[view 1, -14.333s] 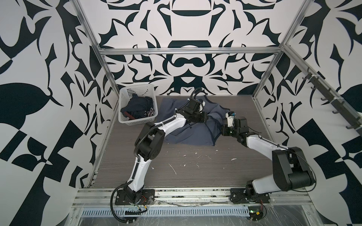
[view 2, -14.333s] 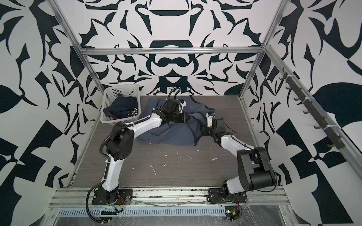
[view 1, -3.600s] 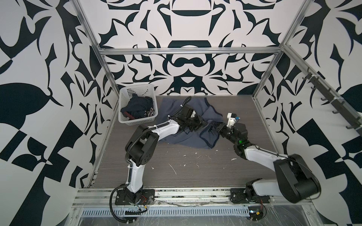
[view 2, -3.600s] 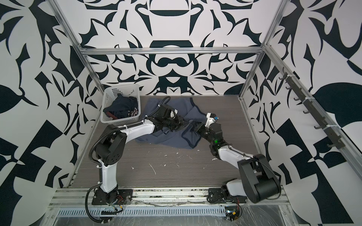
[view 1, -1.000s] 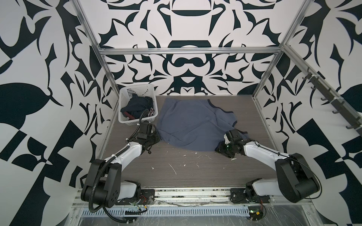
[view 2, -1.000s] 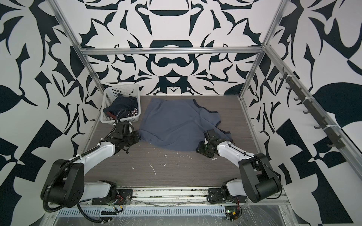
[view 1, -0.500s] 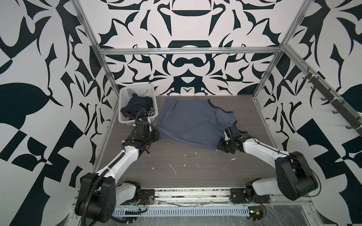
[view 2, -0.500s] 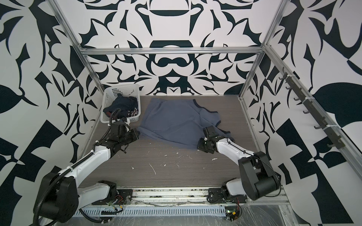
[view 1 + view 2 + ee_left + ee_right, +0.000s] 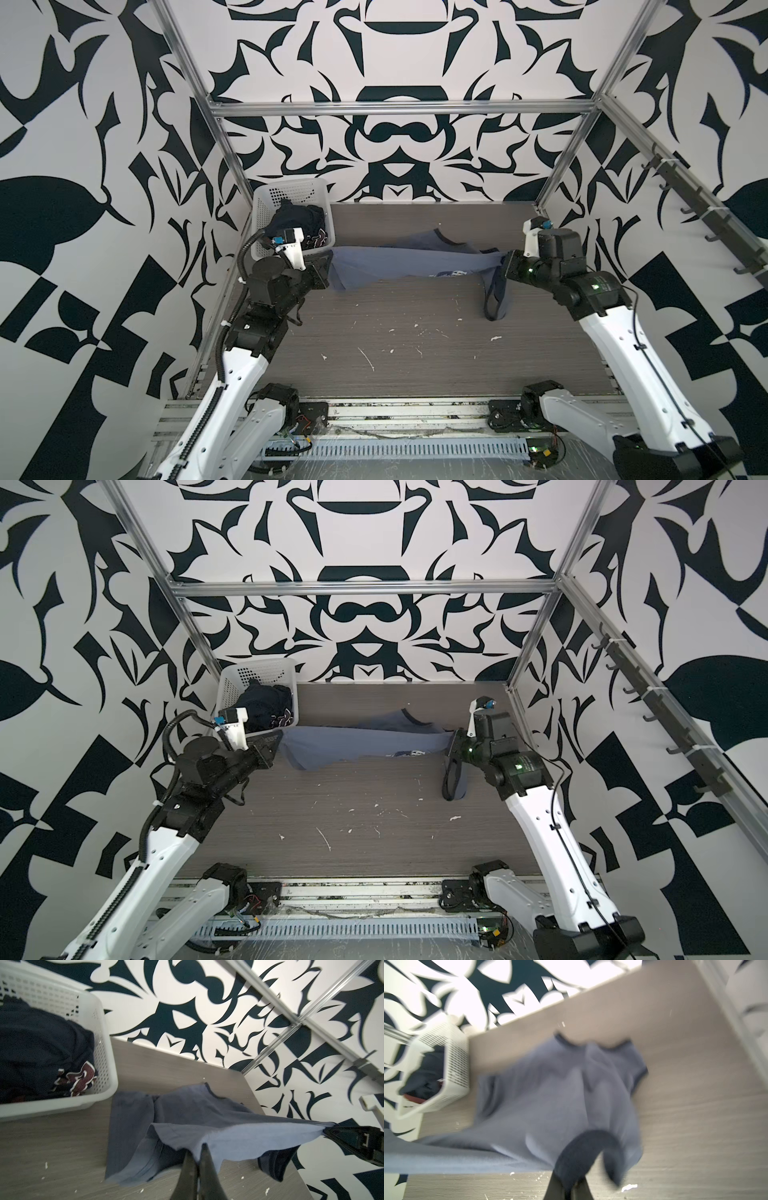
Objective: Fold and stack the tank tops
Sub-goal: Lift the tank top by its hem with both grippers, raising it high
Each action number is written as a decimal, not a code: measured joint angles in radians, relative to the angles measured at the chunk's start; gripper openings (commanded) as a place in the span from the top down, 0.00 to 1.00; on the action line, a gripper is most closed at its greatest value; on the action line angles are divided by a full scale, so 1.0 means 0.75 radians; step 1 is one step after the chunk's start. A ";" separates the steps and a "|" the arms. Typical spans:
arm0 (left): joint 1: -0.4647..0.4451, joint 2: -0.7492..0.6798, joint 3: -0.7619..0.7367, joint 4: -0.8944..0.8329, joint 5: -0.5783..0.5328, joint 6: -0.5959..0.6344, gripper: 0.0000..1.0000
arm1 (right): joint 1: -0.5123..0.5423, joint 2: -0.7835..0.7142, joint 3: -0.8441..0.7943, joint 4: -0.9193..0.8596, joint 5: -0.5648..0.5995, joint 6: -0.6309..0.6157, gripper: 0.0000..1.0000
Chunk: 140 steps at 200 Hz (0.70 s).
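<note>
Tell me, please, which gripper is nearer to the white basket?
Left. The left gripper is right beside the basket, shut on the slate-blue tank top; the right gripper grips its other end, across the table.

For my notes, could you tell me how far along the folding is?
Nothing is folded or stacked yet. The left gripper and right gripper are shut on the slate-blue tank top, lifting its edge. The navy tank top lies crumpled in the basket.

matt cloth tank top [image 9: 395,262], perforated plastic basket [image 9: 266,203]
</note>
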 measured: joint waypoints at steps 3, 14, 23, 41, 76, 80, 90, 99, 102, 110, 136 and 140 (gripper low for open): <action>0.000 -0.002 0.013 -0.002 0.005 0.003 1.00 | -0.002 -0.001 0.019 -0.009 0.002 -0.007 1.00; 0.000 0.004 0.057 -0.009 0.013 0.008 1.00 | -0.008 -0.001 0.085 -0.047 0.013 -0.034 1.00; 0.000 0.021 0.097 -0.017 0.019 0.011 1.00 | -0.012 0.007 0.132 -0.068 0.022 -0.054 1.00; 0.000 0.111 0.197 -0.042 0.032 0.018 1.00 | -0.031 0.050 0.208 -0.087 0.029 -0.091 1.00; 0.000 0.409 0.424 -0.093 0.054 0.026 1.00 | -0.135 0.252 0.312 -0.065 -0.042 -0.122 1.00; 0.001 0.448 0.449 -0.102 0.055 0.028 1.00 | -0.148 0.285 0.322 -0.060 -0.053 -0.122 1.00; 0.001 0.538 0.519 -0.134 0.062 0.030 1.00 | -0.173 0.366 0.359 -0.052 -0.078 -0.123 1.00; 0.001 0.621 0.584 -0.158 0.065 0.033 1.00 | -0.191 0.446 0.400 -0.046 -0.097 -0.125 1.00; 0.001 0.646 0.609 -0.169 0.068 0.032 1.00 | -0.195 0.470 0.417 -0.046 -0.104 -0.126 1.00; 0.004 0.718 0.678 -0.192 0.077 0.032 1.00 | -0.208 0.545 0.474 -0.044 -0.127 -0.128 1.00; 0.045 0.960 0.956 -0.279 0.128 0.019 1.00 | -0.229 0.777 0.738 -0.063 -0.187 -0.141 1.00; 0.059 0.995 1.002 -0.290 0.140 0.013 1.00 | -0.229 0.820 0.798 -0.070 -0.194 -0.147 1.00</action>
